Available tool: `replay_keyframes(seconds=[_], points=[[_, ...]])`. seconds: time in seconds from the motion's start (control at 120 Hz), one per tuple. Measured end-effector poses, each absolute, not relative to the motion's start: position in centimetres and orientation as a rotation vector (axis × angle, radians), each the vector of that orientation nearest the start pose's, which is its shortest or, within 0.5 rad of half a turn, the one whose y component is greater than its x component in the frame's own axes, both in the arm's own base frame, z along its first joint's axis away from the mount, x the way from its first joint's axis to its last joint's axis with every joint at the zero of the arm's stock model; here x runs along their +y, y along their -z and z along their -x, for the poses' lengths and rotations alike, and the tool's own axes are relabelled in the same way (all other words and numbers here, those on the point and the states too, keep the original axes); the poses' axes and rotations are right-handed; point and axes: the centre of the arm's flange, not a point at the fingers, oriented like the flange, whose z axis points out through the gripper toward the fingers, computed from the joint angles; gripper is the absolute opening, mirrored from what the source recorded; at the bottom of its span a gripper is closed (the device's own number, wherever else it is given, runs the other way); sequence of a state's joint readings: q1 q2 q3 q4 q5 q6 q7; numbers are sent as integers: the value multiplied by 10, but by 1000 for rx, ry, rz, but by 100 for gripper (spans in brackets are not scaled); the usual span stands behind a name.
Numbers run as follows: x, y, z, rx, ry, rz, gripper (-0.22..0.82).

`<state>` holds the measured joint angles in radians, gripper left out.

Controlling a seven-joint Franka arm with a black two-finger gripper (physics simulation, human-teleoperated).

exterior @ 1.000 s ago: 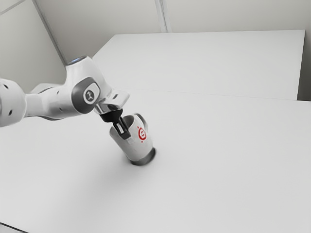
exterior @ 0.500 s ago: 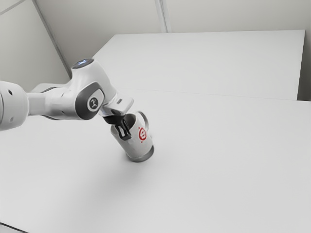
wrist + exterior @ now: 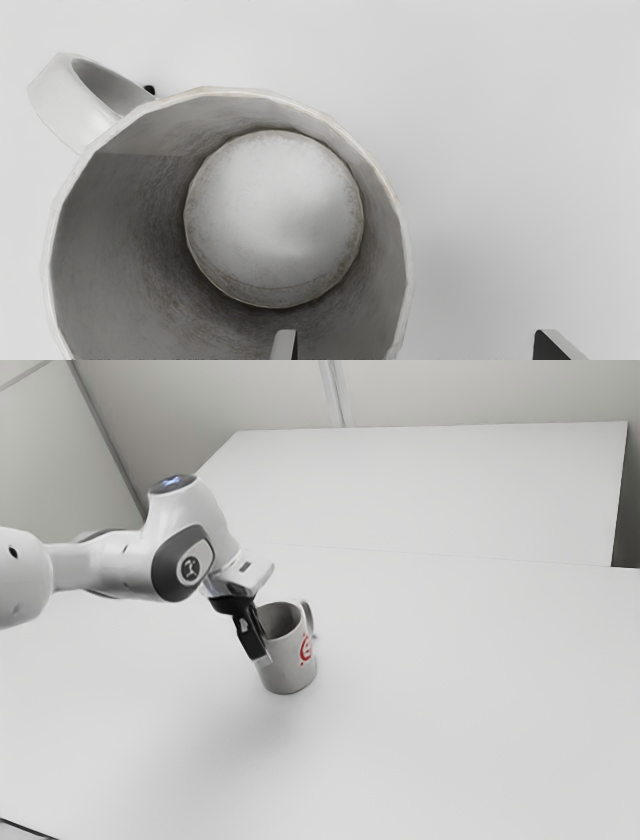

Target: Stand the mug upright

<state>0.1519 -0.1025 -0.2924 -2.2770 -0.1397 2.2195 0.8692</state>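
Standing upright on its base, the white mug [image 3: 288,668] is shown on the pale table [image 3: 450,700], its handle [image 3: 309,620] turned toward the exterior view's right. Half a second ago it was tilted, with its wall held in the black gripper [image 3: 416,332]. Now the fingers are spread wide, one inside the mug and one outside, and the wall between them is not pinched. The upright pose asked for appears to be met; only a clear withdrawal is judged to be needed, as the wall could be caught by the inner finger.
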Motion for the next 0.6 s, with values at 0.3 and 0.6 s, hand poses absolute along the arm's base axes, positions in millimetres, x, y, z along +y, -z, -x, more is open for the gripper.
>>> replay_keyframes(seconds=[0.3,0.6], points=[[-91,-465,-517,1300,96,2837,58],[-82,-590,-551,880,229,2966,60]])
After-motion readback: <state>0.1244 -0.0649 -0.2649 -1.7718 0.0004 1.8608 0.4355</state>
